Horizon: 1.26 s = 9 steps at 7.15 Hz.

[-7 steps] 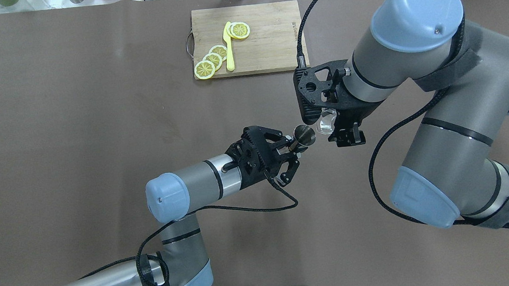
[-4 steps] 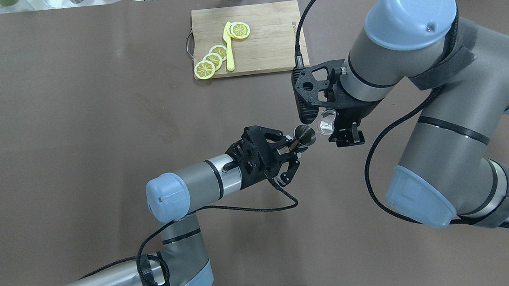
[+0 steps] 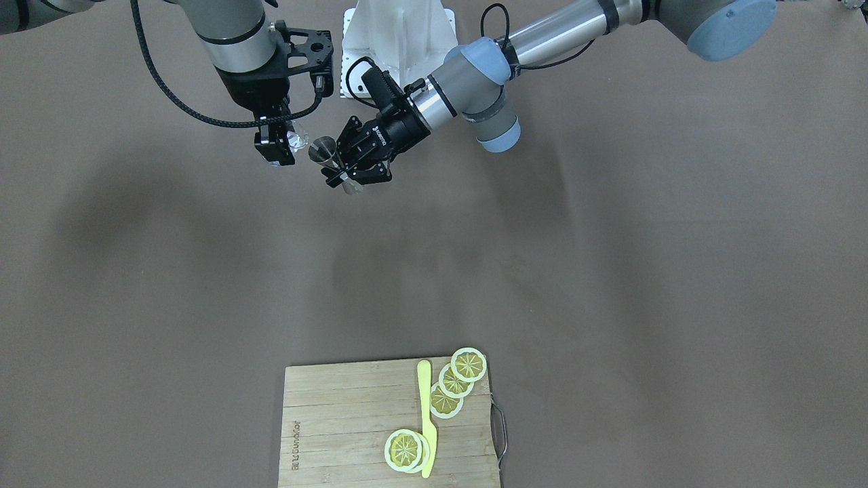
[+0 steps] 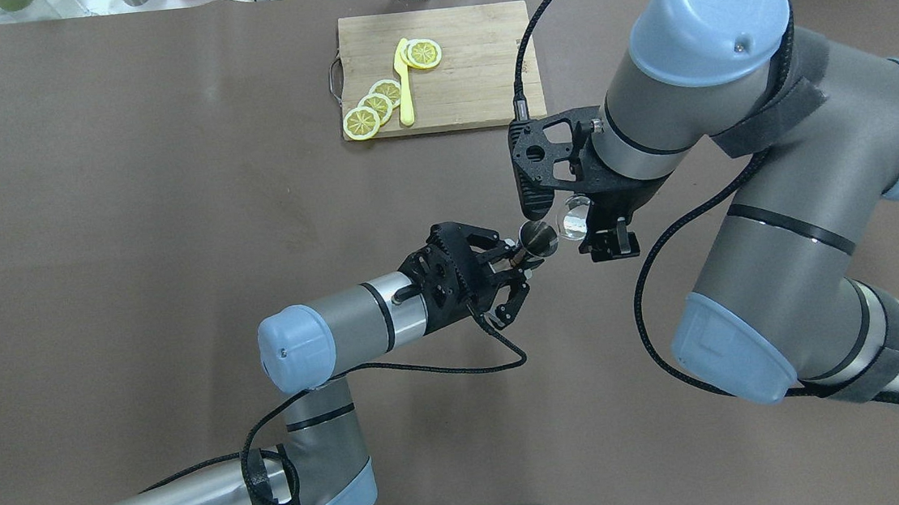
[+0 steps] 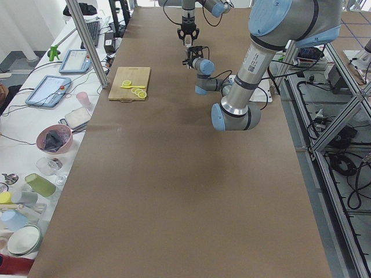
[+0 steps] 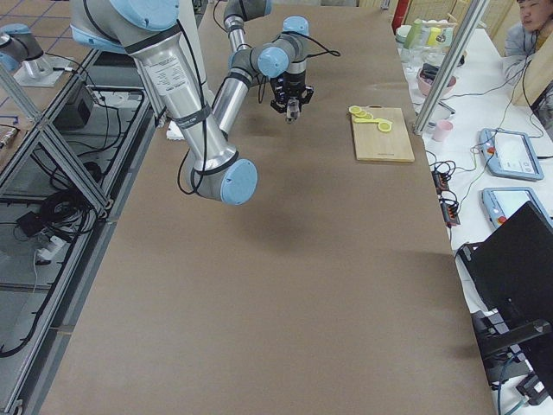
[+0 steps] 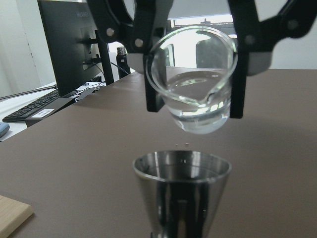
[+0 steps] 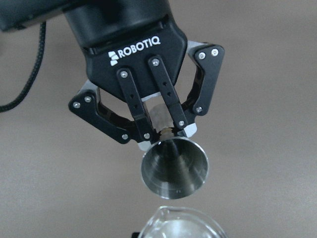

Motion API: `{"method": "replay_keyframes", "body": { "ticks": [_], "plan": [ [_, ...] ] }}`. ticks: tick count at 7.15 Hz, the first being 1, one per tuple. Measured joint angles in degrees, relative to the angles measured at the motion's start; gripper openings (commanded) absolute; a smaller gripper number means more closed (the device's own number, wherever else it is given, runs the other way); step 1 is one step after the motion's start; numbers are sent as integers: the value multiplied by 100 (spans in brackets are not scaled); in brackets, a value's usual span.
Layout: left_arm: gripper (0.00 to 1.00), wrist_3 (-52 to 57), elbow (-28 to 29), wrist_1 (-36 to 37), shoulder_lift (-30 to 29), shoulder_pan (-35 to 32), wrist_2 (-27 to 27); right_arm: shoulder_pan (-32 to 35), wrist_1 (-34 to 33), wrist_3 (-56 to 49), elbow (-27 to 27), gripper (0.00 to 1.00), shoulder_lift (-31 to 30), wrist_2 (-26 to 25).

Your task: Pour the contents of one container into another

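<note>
Clear glossy glass [image 7: 195, 94] — smooth, shiny brushed-metal jigger [image 7: 182, 188], matt brown table cover [image 4: 130, 231], pale bare-wood cutting board [image 4: 466, 72] — visible grain, smooth yellow plastic-looking knife [image 4: 403, 86]

Tilted clear glass [image 7: 195, 84] above steel jigger [image 7: 182, 191]

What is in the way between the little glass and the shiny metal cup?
Nothing that shows. The right claw holds the glass tipped just above the metal jigger, which the left claw holds. In the left wrist view there is only open air between the glass and the jigger's open mouth.
</note>
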Motion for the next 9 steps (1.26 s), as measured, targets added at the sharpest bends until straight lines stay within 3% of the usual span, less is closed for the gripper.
{"method": "replay_keyframes", "body": {
  "ticks": [9],
  "plan": [
    [0,0,7,14,-23,8,5,-26,-425,-7,-295,0,408,-227]
  ]
}}
